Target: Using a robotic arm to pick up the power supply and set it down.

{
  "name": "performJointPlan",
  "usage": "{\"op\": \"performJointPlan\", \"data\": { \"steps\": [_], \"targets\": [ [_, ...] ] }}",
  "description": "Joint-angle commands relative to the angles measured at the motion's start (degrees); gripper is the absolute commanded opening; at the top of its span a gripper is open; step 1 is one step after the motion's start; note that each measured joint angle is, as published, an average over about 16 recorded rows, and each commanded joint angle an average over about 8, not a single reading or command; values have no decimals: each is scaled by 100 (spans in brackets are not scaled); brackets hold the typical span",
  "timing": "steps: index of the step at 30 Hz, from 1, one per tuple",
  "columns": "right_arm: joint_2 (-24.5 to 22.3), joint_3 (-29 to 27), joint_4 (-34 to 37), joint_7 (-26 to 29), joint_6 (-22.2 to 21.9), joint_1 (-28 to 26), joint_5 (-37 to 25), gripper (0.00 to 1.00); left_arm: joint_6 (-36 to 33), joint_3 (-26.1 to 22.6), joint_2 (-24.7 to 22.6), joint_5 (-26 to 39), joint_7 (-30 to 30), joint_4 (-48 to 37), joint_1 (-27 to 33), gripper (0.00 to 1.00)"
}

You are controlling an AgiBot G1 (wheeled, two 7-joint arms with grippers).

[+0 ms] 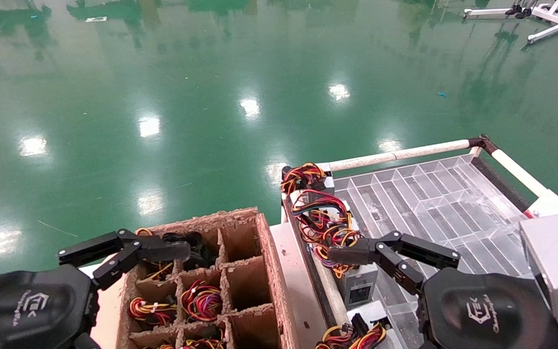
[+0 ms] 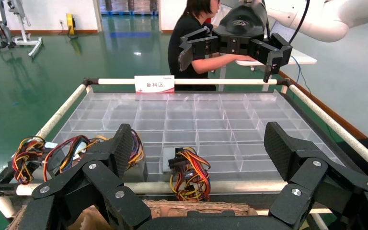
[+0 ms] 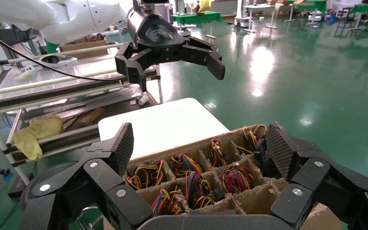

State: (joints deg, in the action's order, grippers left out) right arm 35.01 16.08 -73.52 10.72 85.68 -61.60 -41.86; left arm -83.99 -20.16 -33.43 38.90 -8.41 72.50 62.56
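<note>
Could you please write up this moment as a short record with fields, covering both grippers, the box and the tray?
left gripper: open, empty, above the cardboard box's far-left cells
right gripper: open, empty, over the tray's left edge
cardboard box: divided into cells, several holding wire bundles
clear tray: mostly bare compartments
power supplies: a few along the tray's left edge, wires attached
task state: nothing gripped yet
</note>
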Motion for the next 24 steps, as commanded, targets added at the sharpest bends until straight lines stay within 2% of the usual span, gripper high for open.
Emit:
{"op": "performJointPlan", "data": {
  "steps": [1,16,24],
  "targets": [
    [0,0,0,0,0,0,0,100,0,0,0,0,0,0,0,0],
    [48,35,15,-6,-29,19,-47,100,0,0,0,0,0,0,0,0],
    [582,447,225,-14,-299,-108,-686,100,-1,-1,0,0,1,-1,1,0]
  ]
}}
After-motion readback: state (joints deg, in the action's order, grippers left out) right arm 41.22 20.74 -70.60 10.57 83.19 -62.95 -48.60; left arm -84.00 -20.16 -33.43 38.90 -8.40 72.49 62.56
